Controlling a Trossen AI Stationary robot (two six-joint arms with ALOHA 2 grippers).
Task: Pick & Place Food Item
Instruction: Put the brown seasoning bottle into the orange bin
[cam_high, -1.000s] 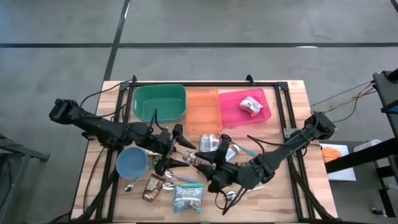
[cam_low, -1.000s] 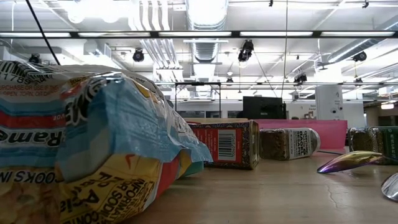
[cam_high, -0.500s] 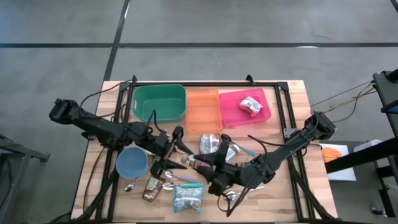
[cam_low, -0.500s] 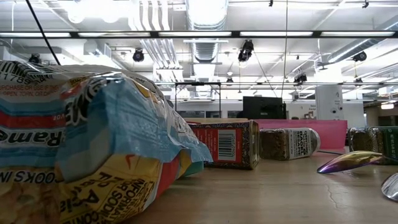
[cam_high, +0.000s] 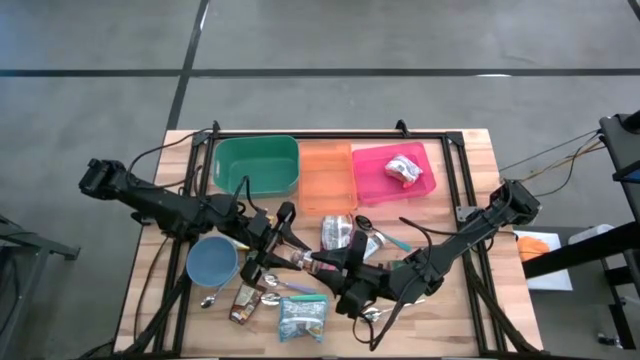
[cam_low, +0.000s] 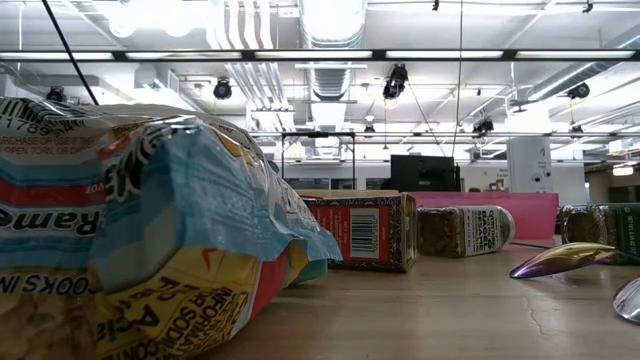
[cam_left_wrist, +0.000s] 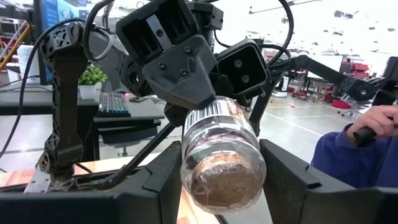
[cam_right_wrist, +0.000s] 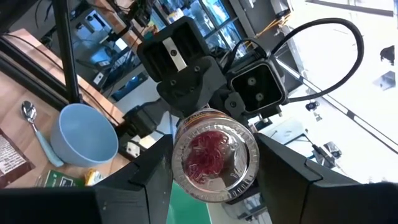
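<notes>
Jar (cam_left_wrist: 222, 158) pinched by both left pincer (cam_high: 285, 258) and right pincer (cam_high: 352, 268) — mistimed release drops it onto the bench (cam_high: 470, 170).

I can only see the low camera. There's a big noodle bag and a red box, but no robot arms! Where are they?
Observer: Both arms are above the middle of the table. The right end effector is shut on a clear glass jar, holding it off the wood.
Operator: What's the other arm doing?
Observer: The left end effector is at the opposite end of that same jar, facing the right one, so it looks like a hand-over.
Operator: I see something pink way at the back. Is anything inside it?
Observer: Yes. That is a pink plastic bin, and one crumpled whitish wrapped packet lies in it.
</notes>
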